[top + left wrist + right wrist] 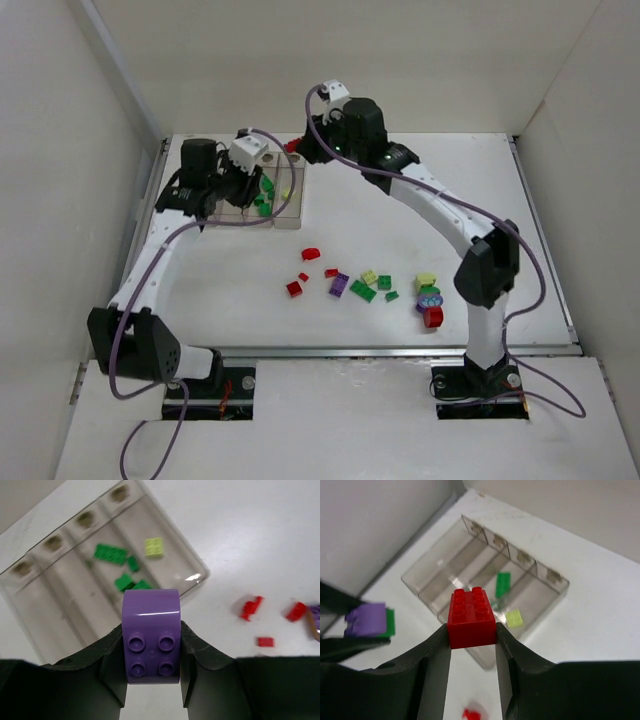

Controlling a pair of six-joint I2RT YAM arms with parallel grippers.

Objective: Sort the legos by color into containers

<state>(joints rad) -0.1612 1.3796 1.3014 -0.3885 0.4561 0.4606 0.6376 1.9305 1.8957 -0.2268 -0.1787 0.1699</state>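
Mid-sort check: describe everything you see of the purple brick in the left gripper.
The glossy purple plastic brick has four round studs in a square and a smooth curved end. It sits clamped between the left gripper's dark fingers, joined to a green brick, held in the air close to the clear four-compartment plastic container.

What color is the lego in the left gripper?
The lego brick is purple; left wrist view.

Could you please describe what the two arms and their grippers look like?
The left arm and right arm have white links, black joints and black bases, each trailed by a purple cable. The left gripper and right gripper have matte black fingers.
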